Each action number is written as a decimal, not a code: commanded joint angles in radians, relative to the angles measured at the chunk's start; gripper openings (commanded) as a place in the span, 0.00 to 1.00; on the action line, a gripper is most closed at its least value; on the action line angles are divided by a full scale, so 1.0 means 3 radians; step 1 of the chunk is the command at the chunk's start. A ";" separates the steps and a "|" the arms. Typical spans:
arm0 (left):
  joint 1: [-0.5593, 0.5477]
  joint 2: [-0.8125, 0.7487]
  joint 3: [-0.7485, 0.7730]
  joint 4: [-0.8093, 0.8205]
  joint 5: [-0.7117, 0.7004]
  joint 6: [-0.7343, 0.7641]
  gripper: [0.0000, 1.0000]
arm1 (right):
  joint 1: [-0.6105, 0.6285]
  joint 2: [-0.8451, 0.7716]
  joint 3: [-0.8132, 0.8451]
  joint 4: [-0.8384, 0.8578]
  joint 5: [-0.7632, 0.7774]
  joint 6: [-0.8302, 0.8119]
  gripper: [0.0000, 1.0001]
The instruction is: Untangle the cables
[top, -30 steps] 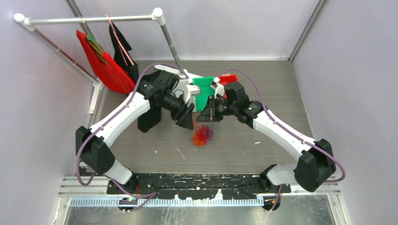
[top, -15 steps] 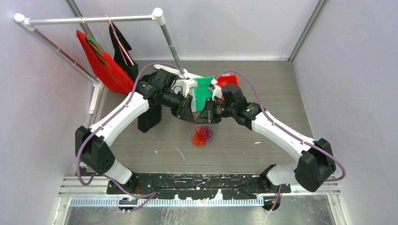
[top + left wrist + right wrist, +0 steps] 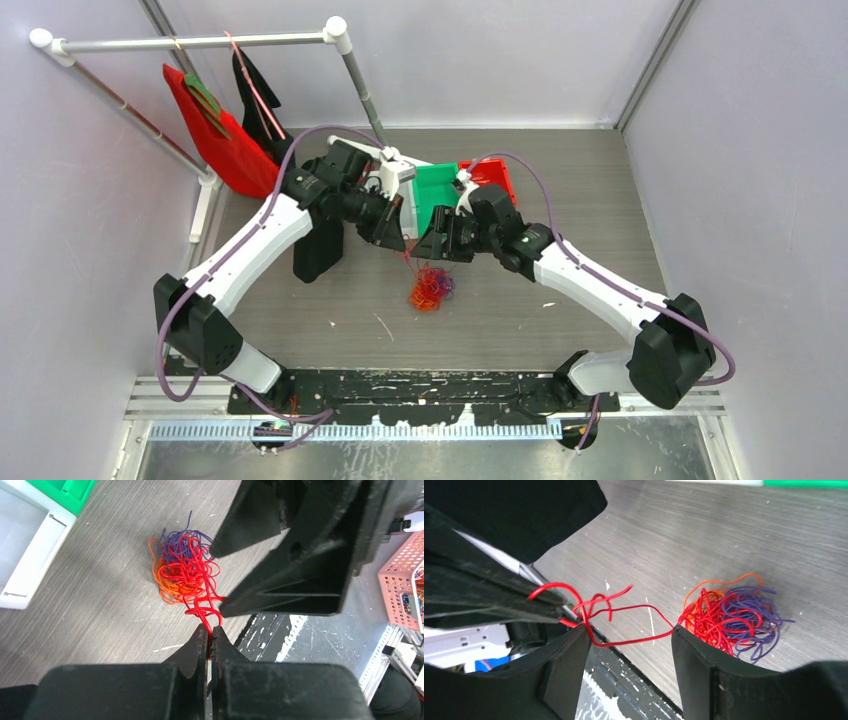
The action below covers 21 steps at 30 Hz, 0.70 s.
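The cables (image 3: 430, 288) lie as one small clump of red, orange and purple wire (image 3: 182, 572) on the grey table, in front of the bins. A red cable strand rises out of it. My left gripper (image 3: 210, 632) is shut on that red strand just above the clump (image 3: 404, 249). My right gripper (image 3: 630, 630) stands open right beside it (image 3: 424, 253). The red strand (image 3: 624, 642) sags loose across the gap between its fingers. The clump (image 3: 729, 615) shows past its right finger.
A green bin (image 3: 435, 195), a red bin (image 3: 490, 172) and a white bin (image 3: 25, 555) stand behind the grippers. A black garment hangs left of them. A rack with red and black garments (image 3: 215, 130) fills the back left corner.
My left gripper has closed on the red strand. My right gripper has opened and let the strand go. My left gripper shifted slightly toward the back.
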 commanded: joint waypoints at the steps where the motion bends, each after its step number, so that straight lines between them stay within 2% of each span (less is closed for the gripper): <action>1: 0.0009 -0.0283 0.0213 -0.0230 -0.0041 -0.0072 0.00 | 0.0141 -0.0045 0.0006 0.0286 0.0551 -0.0034 0.68; 6: 0.0006 -0.0354 0.0335 -0.0410 -0.0094 -0.0093 0.00 | 0.0353 -0.0034 -0.0065 0.0494 0.0817 -0.0084 0.72; 13: 0.0005 -0.0379 0.0438 -0.0553 0.0038 -0.0216 0.00 | 0.0618 0.0026 -0.0042 0.0376 0.1636 -0.0094 0.72; 17: 0.0006 -0.0374 0.0596 -0.0745 0.0135 -0.0171 0.00 | 0.0628 0.0040 -0.0111 0.0497 0.1730 -0.0040 0.71; 21: 0.0006 -0.0400 0.0771 -0.0880 0.0302 -0.0134 0.00 | 0.0631 0.0155 -0.0114 0.0588 0.1607 0.0010 0.71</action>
